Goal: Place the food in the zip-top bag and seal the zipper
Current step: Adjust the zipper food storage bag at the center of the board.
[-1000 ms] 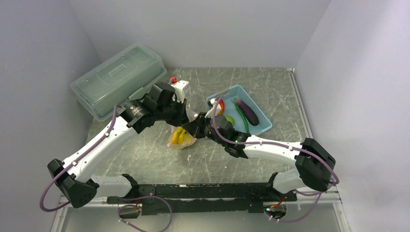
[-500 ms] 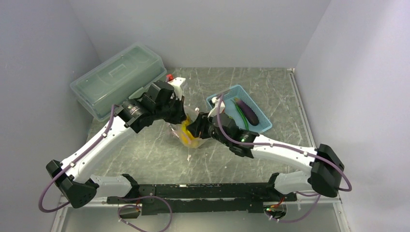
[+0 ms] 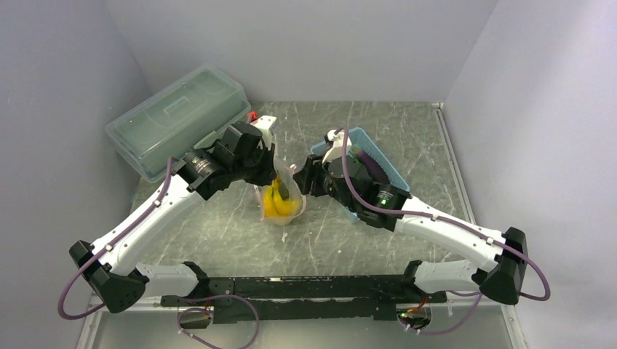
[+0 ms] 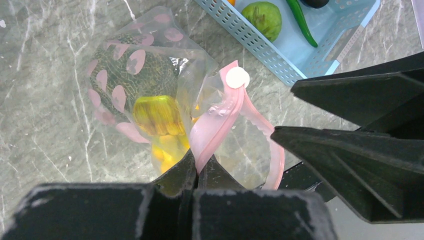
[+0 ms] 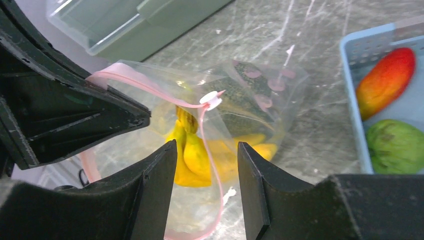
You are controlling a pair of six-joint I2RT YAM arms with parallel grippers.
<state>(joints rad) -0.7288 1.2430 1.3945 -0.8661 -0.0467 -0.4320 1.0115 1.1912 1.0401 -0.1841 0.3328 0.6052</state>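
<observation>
zipper (image 4: 220, 120) | pinched in left claw (image 4: 196, 169) | bananas (image 5: 197, 152) partly hidden

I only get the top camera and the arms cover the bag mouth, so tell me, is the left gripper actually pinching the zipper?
Observer: Yes. The left wrist view shows the left gripper shut on the pink zipper.
Operator: And the right one?
Observer: The right gripper is open, jaws apart facing the zip-top bag, gripping nothing.
Operator: Is the mouth sealed?
Observer: No, the zipper's two halves stand apart, meeting at the white round tab.
</observation>
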